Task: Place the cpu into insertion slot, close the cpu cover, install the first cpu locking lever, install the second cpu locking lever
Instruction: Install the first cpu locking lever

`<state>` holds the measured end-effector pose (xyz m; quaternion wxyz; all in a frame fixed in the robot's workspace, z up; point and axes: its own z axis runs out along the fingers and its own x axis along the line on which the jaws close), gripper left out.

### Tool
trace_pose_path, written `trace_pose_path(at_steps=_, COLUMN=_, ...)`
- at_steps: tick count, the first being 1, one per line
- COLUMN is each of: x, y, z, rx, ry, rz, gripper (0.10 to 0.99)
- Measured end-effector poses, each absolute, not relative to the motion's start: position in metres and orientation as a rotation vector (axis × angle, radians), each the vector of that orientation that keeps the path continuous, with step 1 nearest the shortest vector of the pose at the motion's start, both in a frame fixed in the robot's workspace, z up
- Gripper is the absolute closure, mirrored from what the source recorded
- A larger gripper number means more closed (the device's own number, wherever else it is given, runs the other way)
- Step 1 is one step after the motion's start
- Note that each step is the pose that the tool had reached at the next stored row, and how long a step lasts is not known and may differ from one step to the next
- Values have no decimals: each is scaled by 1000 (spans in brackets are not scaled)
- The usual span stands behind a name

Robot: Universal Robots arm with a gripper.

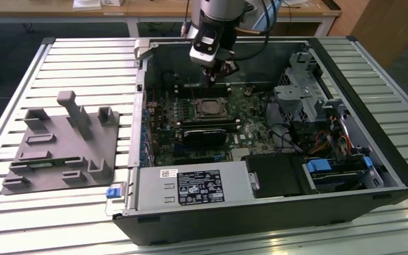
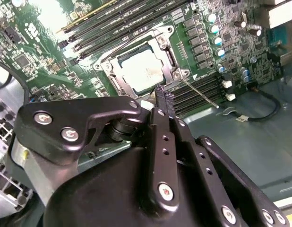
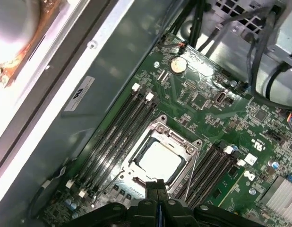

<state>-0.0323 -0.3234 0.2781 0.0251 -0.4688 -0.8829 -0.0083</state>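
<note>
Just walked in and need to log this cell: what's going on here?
A robot arm's gripper, shut and empty, hangs inside an open computer case, just above the socket on the green motherboard. The chip already sits in that socket, with the metal cover frame lying down around it. A thin lever rod sticks out beside the socket, near the gripper tip.

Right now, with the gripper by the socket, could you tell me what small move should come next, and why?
Probably nudge the shut gripper onto the locking lever: the cpu already lies under the lowered cpu cover, yet that lever angles off over the memory slots, seemingly unlatched.
</note>
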Motion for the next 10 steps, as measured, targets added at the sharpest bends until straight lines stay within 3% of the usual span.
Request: trace_pose_path(at_steps=10, x=-32, y=-323, z=278, rx=-1206, ry=-2847, rz=-20, gripper=973)
